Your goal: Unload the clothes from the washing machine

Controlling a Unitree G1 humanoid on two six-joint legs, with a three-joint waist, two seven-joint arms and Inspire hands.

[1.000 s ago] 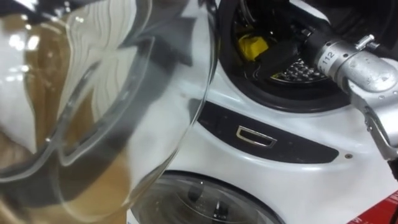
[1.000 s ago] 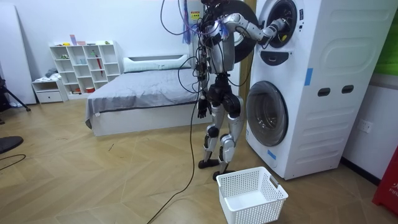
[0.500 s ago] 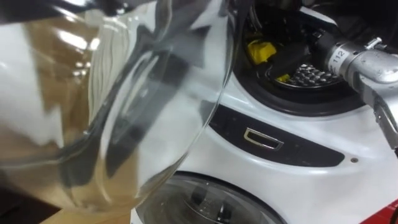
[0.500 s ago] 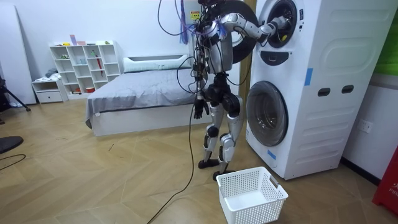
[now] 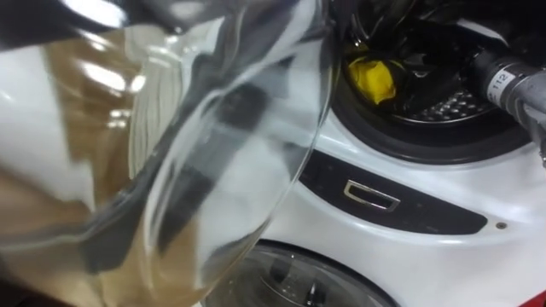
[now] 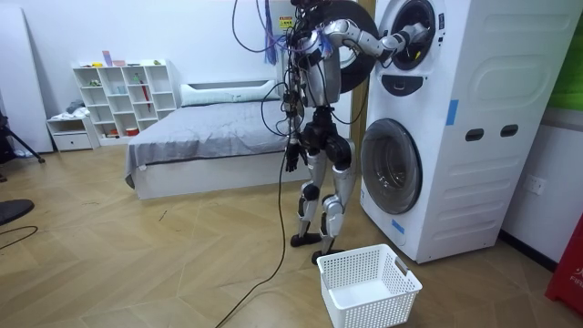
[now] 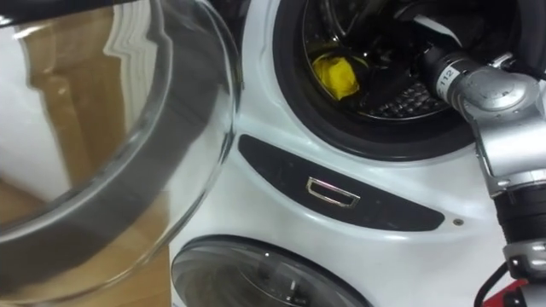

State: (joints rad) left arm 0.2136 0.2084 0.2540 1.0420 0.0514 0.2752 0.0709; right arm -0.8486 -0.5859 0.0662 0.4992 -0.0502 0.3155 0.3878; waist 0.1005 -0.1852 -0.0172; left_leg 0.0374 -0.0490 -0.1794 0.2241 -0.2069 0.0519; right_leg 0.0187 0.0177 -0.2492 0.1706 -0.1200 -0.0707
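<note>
Bunched yellow cloth (image 5: 370, 78) slants down-right inside the upper drum (image 5: 450, 104).

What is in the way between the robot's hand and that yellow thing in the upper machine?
Nothing visible. The glass door is swung aside to the left, and the right arm reaches in through the opening. The yellow thing lies uncovered in the drum, to the arm's left.

Home bedroom, bed (image 6: 209, 137), white shelf (image 6: 123, 96), stacked washing machines (image 6: 474, 91)
</note>
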